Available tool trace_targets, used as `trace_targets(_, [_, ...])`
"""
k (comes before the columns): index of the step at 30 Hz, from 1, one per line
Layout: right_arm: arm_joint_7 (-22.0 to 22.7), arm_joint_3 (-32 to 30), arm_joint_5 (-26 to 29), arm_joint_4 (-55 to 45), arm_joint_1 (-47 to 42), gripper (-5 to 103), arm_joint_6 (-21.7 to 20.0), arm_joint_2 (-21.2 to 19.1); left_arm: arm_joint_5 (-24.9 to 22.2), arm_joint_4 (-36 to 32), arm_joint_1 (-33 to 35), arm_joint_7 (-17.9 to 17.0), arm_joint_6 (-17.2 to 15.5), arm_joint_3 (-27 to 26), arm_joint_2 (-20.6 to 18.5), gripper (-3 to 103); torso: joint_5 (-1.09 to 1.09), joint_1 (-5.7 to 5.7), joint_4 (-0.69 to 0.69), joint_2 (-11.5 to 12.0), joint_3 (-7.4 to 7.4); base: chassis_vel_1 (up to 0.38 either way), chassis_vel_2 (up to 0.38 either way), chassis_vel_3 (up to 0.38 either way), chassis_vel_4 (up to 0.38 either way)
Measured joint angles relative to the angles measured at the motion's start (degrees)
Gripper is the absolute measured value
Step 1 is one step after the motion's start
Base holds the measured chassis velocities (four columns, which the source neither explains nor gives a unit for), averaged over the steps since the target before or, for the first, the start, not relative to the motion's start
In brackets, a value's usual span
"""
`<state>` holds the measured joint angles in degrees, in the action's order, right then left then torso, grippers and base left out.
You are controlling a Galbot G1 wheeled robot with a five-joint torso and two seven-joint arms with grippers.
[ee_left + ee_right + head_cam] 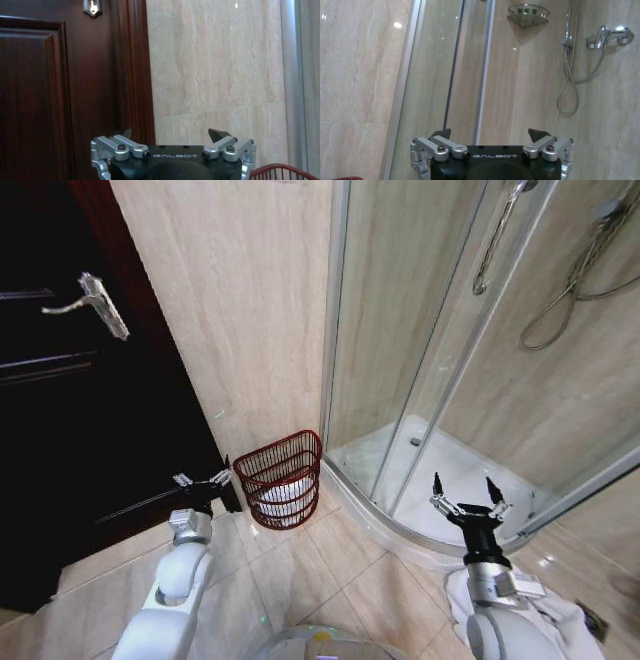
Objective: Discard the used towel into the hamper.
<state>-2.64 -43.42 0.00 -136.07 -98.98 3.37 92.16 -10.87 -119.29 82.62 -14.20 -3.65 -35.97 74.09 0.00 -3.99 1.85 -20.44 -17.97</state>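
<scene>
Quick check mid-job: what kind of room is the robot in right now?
A bathroom, almost certainly. A glass shower stall with a hose and mixer tap fills the right side, the walls and floor are tiled, and a red hamper holding something white stands by the dark door.

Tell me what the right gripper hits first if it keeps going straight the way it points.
Probably the shower's glass door. The open right gripper aims at the pane and its metal frame, with the tiled wall behind the glass and the shower hose visible through the open doorway to the right. Depth is hard to judge.
</scene>
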Motion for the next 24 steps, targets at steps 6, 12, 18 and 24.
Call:
trace_targets(6, [0.04, 0.01, -0.17, 0.01, -0.45, 100, 0.03, 0.02, 0.12, -0.31, 0.03, 0.96, -0.76, 0.24, -0.35, 100, 0.0, 0.0, 0.0, 0.0, 0.0, 0.0, 0.0, 0.0, 0.0])
trace_targets(12, [0.04, 0.21, -0.3, -0.04, -0.77, 100, 0.03, 0.02, 0.12, -0.07, 0.08, 1.46, -0.81, 0.23, -0.85, 100, 0.0, 0.0, 0.0, 0.0, 0.0, 0.0, 0.0, 0.0, 0.0])
trace_targets(18, [-0.28, 0.21, -0.36, -0.09, -0.65, 100, 0.05, 0.01, 0.12, -0.05, -0.12, 1.53, -0.81, 0.35, -1.09, 100, 0.0, 0.0, 0.01, 0.01, 0.0, 0.0, 0.0, 0.0, 0.0])
trace_targets(24, [-0.36, 0.23, -0.36, -0.37, -0.58, 100, 0.04, -0.01, 0.11, -0.49, -0.5, 1.62, -0.92, 0.37, -1.36, 100, 0.0, 0.0, 0.01, 0.01, 0.0, -0.028, -0.032, 0.033, 0.044])
